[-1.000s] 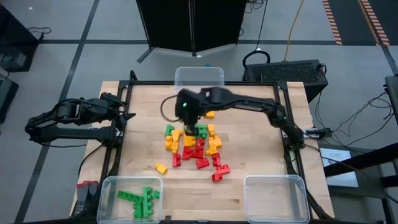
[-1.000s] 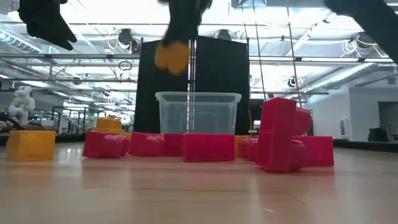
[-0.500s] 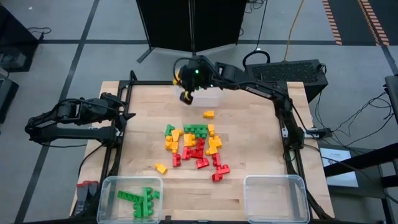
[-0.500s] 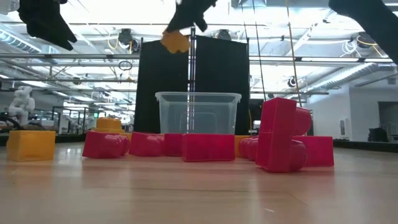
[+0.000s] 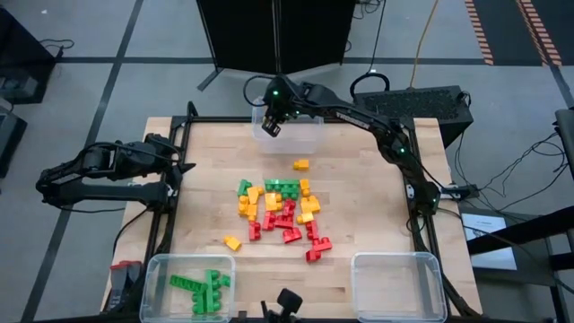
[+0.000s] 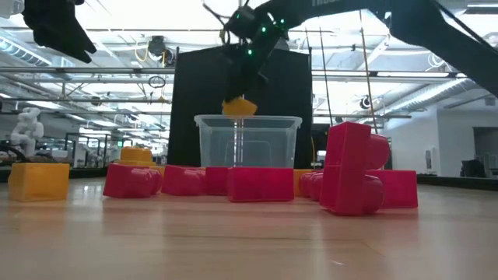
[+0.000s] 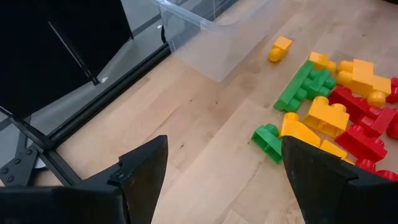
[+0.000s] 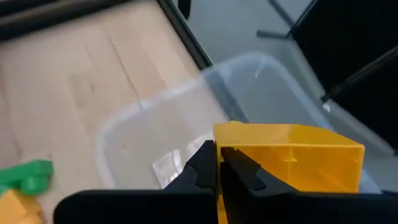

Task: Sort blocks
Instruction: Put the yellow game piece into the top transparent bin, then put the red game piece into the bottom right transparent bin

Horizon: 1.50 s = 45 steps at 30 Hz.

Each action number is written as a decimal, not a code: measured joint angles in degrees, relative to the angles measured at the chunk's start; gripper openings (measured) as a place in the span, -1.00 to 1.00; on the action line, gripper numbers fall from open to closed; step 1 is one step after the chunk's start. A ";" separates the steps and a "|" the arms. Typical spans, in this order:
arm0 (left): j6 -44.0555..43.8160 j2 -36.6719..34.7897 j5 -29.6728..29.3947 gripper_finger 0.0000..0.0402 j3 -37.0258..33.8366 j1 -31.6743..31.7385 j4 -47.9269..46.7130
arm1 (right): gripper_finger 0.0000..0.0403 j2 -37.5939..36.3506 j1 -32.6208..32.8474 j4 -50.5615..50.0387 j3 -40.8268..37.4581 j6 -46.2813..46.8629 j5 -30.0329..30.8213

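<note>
My right end effector (image 6: pixel 238 97) pinches a yellow block (image 8: pixel 287 167) above the clear bin (image 5: pixel 305 136) at the table's far edge. It looks light, stiff, smooth; flat sides grip best. My left end effector (image 7: pixel 221 168) waits spread.

Blocks (image 5: pixel 282 208) heaped mid-table, bins at far edge (image 5: pixel 296 135) & both near corners (image 5: pixel 184 285).

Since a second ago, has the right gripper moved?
Yes. The right gripper, shut on a yellow block, went from above the central block pile to over the clear bin at the table's far edge.
</note>
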 joint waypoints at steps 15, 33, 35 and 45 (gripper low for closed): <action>0.00 0.00 -1.23 0.43 0.00 -0.02 0.00 | -0.94 4.55 -2.07 -4.11 0.00 -0.74 -7.05; 0.00 0.01 -1.31 0.43 0.00 0.00 0.00 | -0.57 4.09 -2.07 -4.91 0.05 -3.73 -6.96; 0.00 0.02 -1.31 0.43 0.00 0.00 0.00 | -0.47 4.09 -2.07 -5.14 0.04 -3.73 -6.93; 0.00 0.01 -1.33 0.43 0.00 0.00 0.00 | -0.18 -4.49 -1.62 -7.65 -0.02 -8.93 -6.93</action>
